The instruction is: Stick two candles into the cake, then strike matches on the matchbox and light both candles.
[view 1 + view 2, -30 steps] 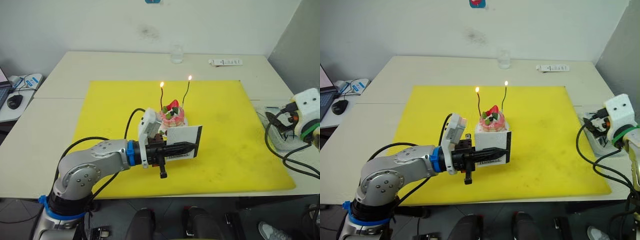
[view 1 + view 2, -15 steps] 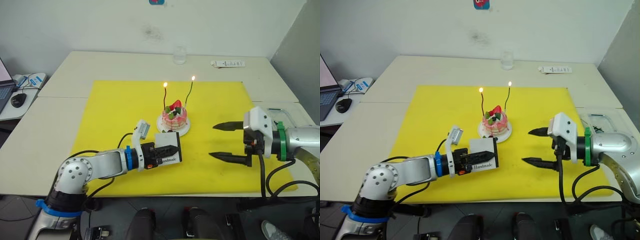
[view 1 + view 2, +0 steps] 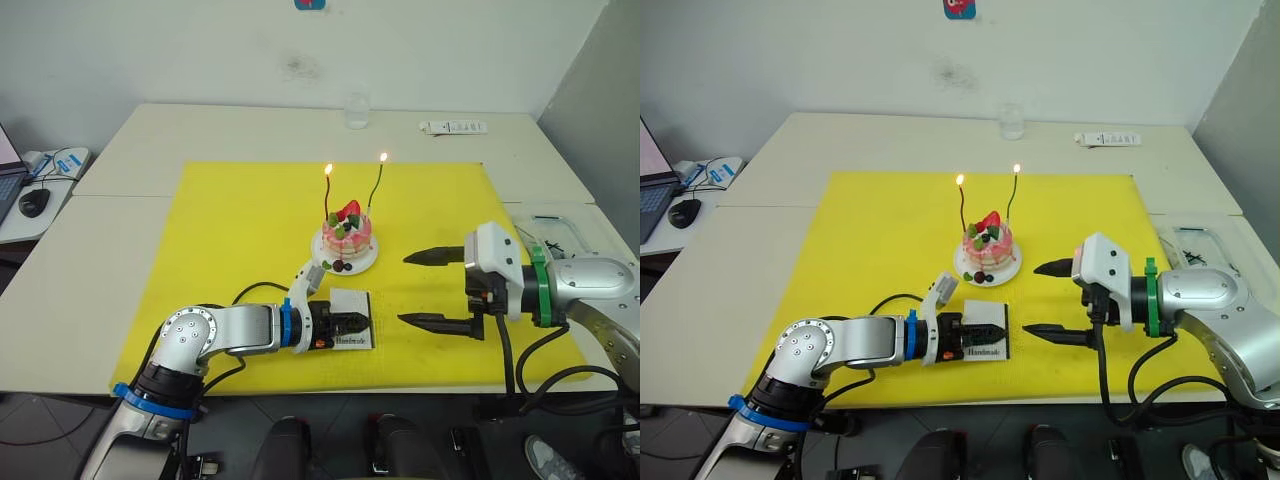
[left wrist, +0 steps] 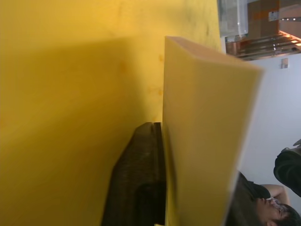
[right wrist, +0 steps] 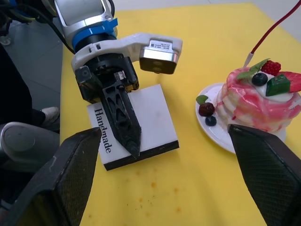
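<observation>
The pink cake (image 3: pixel 347 233) sits on its white plate (image 3: pixel 366 262) mid-mat, with the red candle (image 3: pixel 328 196) and the green candle (image 3: pixel 376 186) standing in it, both lit. In front of it the white matchbox (image 3: pixel 354 334) lies flat on the mat, and my left gripper (image 3: pixel 358 324) is shut on it, one black finger (image 5: pixel 123 117) across its top. To the right, my right gripper (image 3: pixel 403 290) hangs open and empty, level with the matchbox (image 5: pixel 141 113) and cake (image 5: pixel 258 101). The matches are out of view.
A yellow mat (image 3: pixel 230 230) covers the table's middle. A glass (image 3: pixel 355 110) and a white remote (image 3: pixel 452 126) lie at the back edge. A clear container (image 3: pixel 560 228) sits off the mat at right. A person (image 4: pixel 265 209) is at the edge of the left wrist view.
My left gripper has brought the matchbox down from upright beside the cake to flat on the mat. My right arm came in from the far right and edged left, its gripper open.
</observation>
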